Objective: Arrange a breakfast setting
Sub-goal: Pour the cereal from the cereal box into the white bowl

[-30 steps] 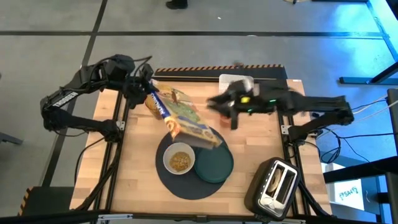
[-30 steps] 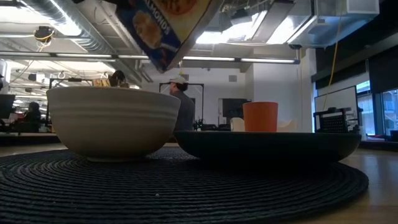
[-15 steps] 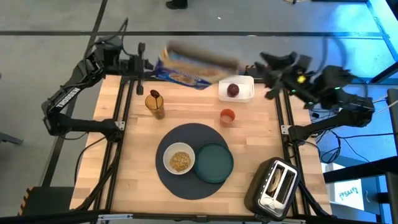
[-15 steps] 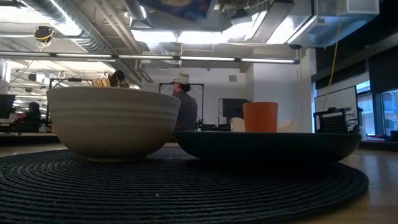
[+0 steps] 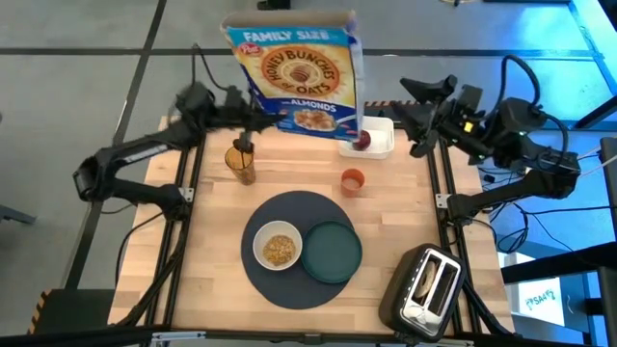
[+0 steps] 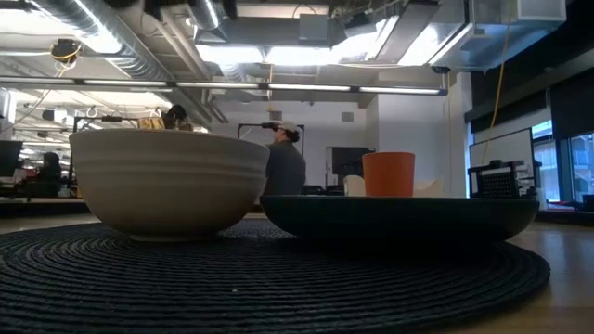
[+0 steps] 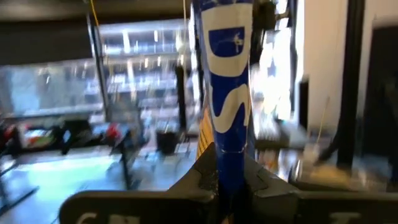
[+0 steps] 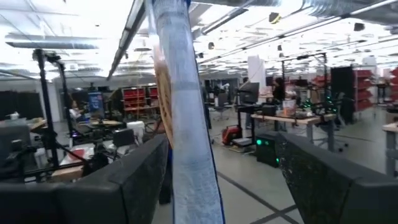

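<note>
Holding the cereal box (image 5: 294, 72) upright above the table's far edge, the left gripper (image 5: 253, 123) is clamped on its lower corner. Right gripper (image 5: 410, 116) sits off the far right side, fingers (image 8: 323, 180) spread apart, gripping nothing. White bowl (image 5: 278, 248) with brown cereal (image 5: 280, 250) and green plate (image 5: 333, 253) rest side by side on the round grey mat (image 5: 299, 289). Orange cup (image 5: 353, 180) stands beyond the mat; apple (image 5: 363, 141) in the white tub (image 5: 381, 145).

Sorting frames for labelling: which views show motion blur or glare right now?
High view: left arm smeared around the left gripper, cereal box readable. Left wrist view: room streaked with blur, box edge fairly clear. Low view: bright ceiling lights, white bowl crisp. Right wrist view: ceiling washed out.
</note>
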You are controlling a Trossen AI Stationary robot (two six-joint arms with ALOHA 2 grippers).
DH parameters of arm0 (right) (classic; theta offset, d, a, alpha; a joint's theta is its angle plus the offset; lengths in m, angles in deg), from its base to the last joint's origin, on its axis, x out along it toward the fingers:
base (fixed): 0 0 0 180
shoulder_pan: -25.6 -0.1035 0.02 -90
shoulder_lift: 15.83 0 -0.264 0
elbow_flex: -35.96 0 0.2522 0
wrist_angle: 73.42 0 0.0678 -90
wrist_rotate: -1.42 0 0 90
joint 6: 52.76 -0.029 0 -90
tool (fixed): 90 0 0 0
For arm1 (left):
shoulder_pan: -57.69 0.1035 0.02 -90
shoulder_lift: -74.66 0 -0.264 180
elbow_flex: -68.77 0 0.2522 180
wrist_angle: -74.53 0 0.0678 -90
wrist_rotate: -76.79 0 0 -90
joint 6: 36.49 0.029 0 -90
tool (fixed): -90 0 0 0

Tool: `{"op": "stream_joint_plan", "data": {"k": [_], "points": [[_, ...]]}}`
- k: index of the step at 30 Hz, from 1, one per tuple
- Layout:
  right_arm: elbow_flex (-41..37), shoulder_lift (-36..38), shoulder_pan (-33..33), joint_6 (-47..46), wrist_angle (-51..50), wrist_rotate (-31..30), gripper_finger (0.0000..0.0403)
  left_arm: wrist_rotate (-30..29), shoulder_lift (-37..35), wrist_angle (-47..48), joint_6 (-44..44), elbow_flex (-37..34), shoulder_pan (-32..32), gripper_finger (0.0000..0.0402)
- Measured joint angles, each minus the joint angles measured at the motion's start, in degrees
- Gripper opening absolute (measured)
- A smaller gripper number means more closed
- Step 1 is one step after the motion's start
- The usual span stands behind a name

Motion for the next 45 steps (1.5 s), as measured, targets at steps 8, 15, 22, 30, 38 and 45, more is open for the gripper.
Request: {"op": "stream_joint_plan", "data": {"k": [8, 15, 22, 30, 38, 45], "points": [[0.0, -2.4, 5.8, -3.1, 0.7, 9.3, 0.0289, -0.3, 9.1, -29.8, -5.3, -7.4, -5.8, 0.0002], [0.0, -4.3, 6.2, -3.7, 5.1, 10.2, 0.0289, -8.6, 18.9, -48.2, -10.0, -7.4, -6.4, 0.0002], [0.0, -5.6, 6.2, -3.0, 4.0, 11.1, 0.0289, -2.5, 22.4, -44.4, -11.4, -7.5, -4.8, 0.0002], [0.0, -5.5, 7.8, -3.0, 2.8, 10.1, 0.0289, 6.1, 22.6, -26.8, -1.7, -7.5, -4.0, 0.0002], [0.0, -5.5, 11.6, -8.1, -4.6, 14.7, 0.0159, 5.8, 22.6, -23.7, 1.7, -7.5, -3.9, 0.0002], [0.0, -5.5, 13.8, -9.0, -5.1, 18.0, 0.0006, 3.5, 22.3, -23.6, -2.1, -7.5, -3.7, 0.0032]]}}
